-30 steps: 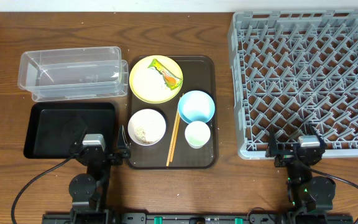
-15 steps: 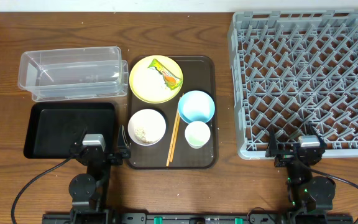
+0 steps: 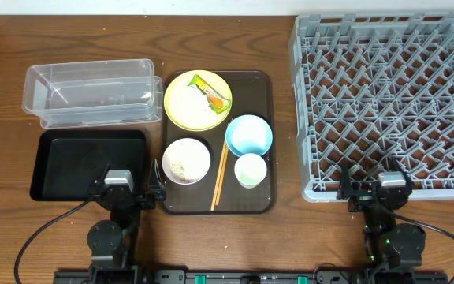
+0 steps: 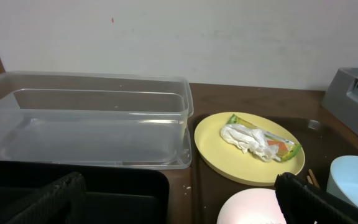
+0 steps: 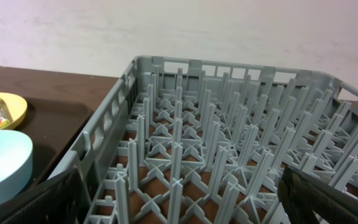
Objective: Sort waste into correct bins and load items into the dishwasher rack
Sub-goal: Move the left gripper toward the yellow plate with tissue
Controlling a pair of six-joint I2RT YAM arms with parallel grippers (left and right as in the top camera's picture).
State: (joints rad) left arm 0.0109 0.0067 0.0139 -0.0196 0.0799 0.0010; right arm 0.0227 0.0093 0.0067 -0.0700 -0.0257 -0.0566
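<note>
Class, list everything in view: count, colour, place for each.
dishwasher rack: 1, grey, right
clear plastic tub: 1, clear, far left
black tray: 1, black, near left
serving tray: 1, dark brown, centre
yellow plate: 1, yellow, serving tray's far end
snack wrapper: 1, green-and-orange, on plate
light blue bowl: 1, light blue, serving tray's right
white bowl: 1, white, serving tray's near left
food crumbs: 1 heap, whitish, in white bowl
white cup: 1, white, before blue bowl
chopsticks: 1 pair, wooden, between white bowl and cup
table: 1, brown, beneath all
left gripper: 1, black, open, by black tray
right gripper: 1, black, open, by rack
</note>
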